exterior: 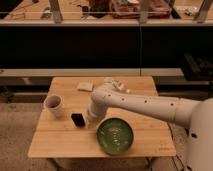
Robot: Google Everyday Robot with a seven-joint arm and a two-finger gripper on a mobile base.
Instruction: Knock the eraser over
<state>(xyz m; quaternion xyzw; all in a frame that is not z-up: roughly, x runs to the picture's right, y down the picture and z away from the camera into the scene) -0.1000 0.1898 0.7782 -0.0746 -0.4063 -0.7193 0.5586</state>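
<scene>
The eraser point(77, 119) is a small black block standing on the wooden table point(60, 142), between the paper cup and the green plate. My white arm reaches in from the right and bends down to the table. My gripper point(91, 119) is low over the table, just right of the eraser and very close to it. I cannot tell whether it touches the eraser.
A paper cup point(54, 105) stands left of the eraser. A green plate point(115, 135) lies at the front right, close under my arm. A flat tan pad point(85, 86) and a white-and-yellow packet point(118, 85) lie at the back.
</scene>
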